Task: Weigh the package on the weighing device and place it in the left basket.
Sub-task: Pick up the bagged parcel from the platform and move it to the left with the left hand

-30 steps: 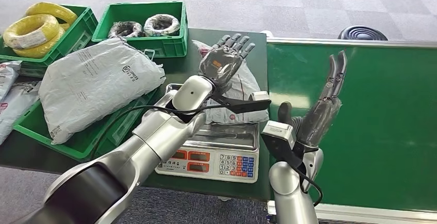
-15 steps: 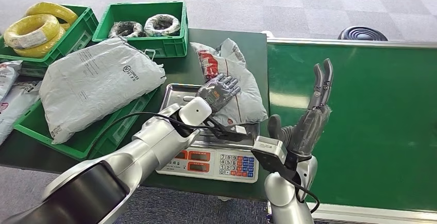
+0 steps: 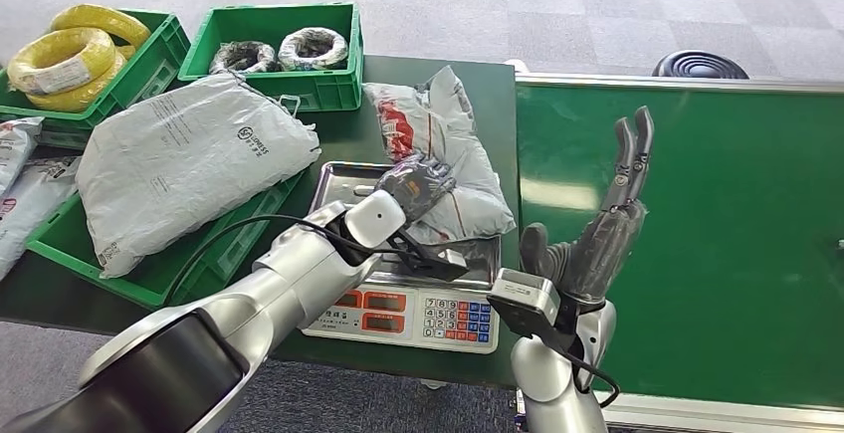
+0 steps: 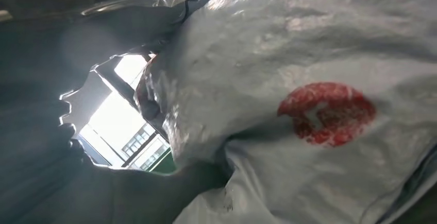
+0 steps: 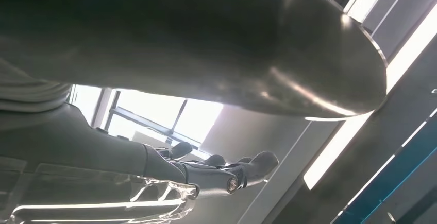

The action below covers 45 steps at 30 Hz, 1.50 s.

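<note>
A crumpled white package (image 3: pixel 468 179) with red print lies on the steel pan of the weighing scale (image 3: pixel 418 304) at the table's front edge. My left hand (image 3: pixel 416 186) rests on the package's near side, its fingers curled into the plastic and gripping it. Close up in the left wrist view, the package (image 4: pixel 309 80) shows a red round mark. The left basket (image 3: pixel 129 279), a green crate, holds a large grey package (image 3: pixel 189 159). My right hand (image 3: pixel 602 234) stands open and upright to the right of the scale, fingers pointing up, holding nothing.
Two green crates stand at the back: one with yellow cable coils (image 3: pixel 70 55), one with dark coils (image 3: pixel 279 50). A green conveyor surface (image 3: pixel 717 234) stretches to the right of the table. More white bags (image 3: pixel 15 184) lie at the far left.
My left hand dropped from above the package onto it and curled its fingers into the plastic; the package's far end lifted up. My right hand shifted slightly and stayed open.
</note>
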Each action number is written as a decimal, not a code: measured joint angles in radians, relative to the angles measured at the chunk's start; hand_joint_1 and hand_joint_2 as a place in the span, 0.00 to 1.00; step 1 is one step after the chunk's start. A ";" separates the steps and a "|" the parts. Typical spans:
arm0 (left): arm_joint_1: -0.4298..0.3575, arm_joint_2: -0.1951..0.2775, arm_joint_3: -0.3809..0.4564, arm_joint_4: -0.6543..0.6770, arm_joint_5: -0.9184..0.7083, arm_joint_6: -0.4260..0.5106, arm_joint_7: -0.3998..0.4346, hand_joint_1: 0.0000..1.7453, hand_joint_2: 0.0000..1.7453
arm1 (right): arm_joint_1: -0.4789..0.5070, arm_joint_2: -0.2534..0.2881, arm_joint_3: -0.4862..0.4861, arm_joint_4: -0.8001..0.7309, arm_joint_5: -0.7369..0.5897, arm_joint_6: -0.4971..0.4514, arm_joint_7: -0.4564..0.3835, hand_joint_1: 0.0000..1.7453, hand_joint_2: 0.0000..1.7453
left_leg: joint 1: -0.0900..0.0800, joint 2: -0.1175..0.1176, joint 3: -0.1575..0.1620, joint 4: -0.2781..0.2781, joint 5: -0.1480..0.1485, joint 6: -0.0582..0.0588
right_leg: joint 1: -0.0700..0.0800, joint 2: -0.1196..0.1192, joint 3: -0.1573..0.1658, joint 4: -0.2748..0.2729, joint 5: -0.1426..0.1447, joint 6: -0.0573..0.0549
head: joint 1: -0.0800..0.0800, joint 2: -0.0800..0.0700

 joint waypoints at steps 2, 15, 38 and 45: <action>-0.007 -0.001 0.000 0.000 0.001 0.001 -0.002 0.99 1.00 | -0.003 0.000 0.001 -0.006 0.001 0.001 0.005 0.00 0.00 | 0.000 0.000 0.000 0.000 0.000 0.000 | 0.000 0.000 0.000 0.000 0.000 0.000 | 0.000 0.000; -0.025 -0.005 0.005 0.000 0.028 0.038 -0.011 1.00 1.00 | -0.015 0.000 0.001 -0.023 0.018 0.001 0.020 0.00 0.00 | 0.000 0.000 0.000 0.000 0.000 0.000 | 0.000 0.000 0.000 0.000 0.000 0.000 | 0.000 0.000; -0.092 0.008 0.410 -0.241 0.367 0.401 -0.130 1.00 1.00 | -0.008 -0.002 -0.004 -0.002 0.039 0.001 0.044 0.00 0.00 | 0.000 0.000 -0.001 0.000 0.000 0.000 | 0.000 0.000 -0.001 0.000 0.000 0.000 | 0.000 0.000; -0.114 0.045 0.438 -0.256 0.254 0.441 -0.017 1.00 1.00 | 0.003 -0.002 -0.010 0.001 0.050 0.001 0.047 0.00 0.00 | 0.000 0.000 -0.001 0.000 0.000 0.000 | 0.000 0.000 -0.001 0.000 0.000 0.000 | 0.000 0.000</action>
